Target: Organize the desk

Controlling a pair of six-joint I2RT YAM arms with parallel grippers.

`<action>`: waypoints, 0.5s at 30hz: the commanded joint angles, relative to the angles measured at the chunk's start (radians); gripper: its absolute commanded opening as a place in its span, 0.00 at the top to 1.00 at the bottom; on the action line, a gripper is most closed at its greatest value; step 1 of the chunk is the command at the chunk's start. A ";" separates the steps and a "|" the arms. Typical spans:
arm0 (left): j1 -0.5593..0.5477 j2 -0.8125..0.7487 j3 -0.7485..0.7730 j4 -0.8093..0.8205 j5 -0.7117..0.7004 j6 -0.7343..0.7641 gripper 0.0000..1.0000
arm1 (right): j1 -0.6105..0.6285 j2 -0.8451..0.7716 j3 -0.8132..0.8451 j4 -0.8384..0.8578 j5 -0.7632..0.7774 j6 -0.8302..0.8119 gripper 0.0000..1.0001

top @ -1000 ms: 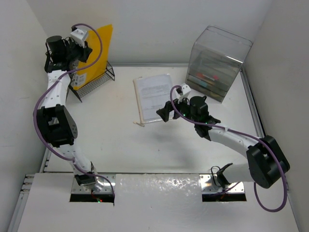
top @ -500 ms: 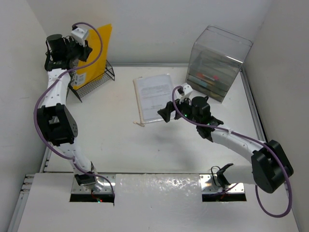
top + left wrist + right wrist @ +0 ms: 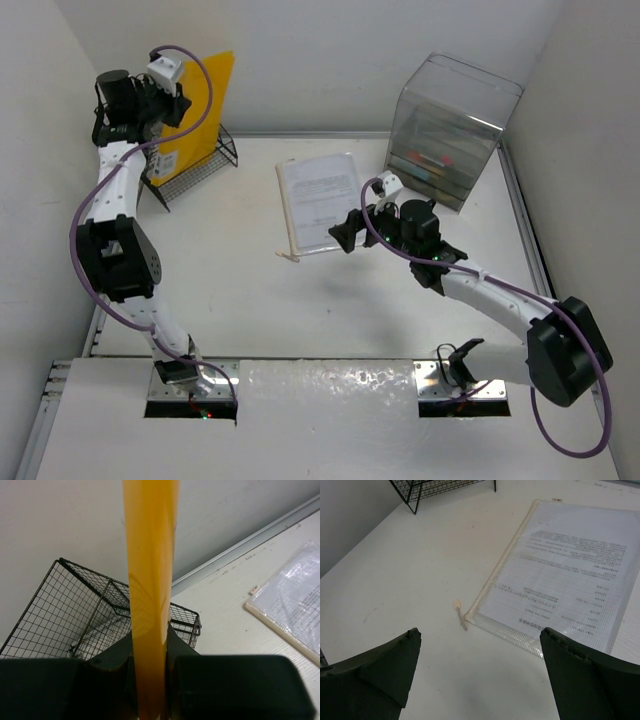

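The left gripper [image 3: 150, 647] is clenched on an edge of a yellow folder [image 3: 150, 555]. It holds the folder upright and edge-on, probably so that it can drop into a slot of the black wire rack [image 3: 60, 610], which stands just below the jaws and to one side of them. The desk [image 3: 250, 290] spreads beneath both grippers.

A clear document pouch [image 3: 565, 575] lies flat on the desk, ahead of and below the right gripper [image 3: 479, 635]. The pouch's near corner and small zip pull [image 3: 460, 612] sit between the spread fingers in the wrist view. This gripper is wide open and empty, hovering clear of the surface. The wide spread suits a first reach for the pouch's thin edge, though a sheet lying this flat will likely be hard to pinch. A clear plastic drawer box [image 3: 450, 130] stands beyond the gripper, at the far right corner.
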 commanded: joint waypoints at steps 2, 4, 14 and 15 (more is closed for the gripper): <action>-0.003 -0.075 0.048 -0.058 -0.049 0.006 1.00 | 0.004 -0.039 -0.003 0.048 0.005 -0.018 0.01; 0.001 -0.103 0.069 -0.063 -0.080 0.014 1.00 | 0.004 -0.035 -0.009 0.066 -0.001 -0.020 0.01; 0.015 -0.054 0.114 -0.160 -0.035 0.020 1.00 | 0.004 -0.021 0.011 0.066 -0.039 -0.030 0.01; 0.017 -0.037 0.113 -0.163 -0.034 0.023 1.00 | 0.005 -0.024 0.009 0.066 -0.038 -0.032 0.01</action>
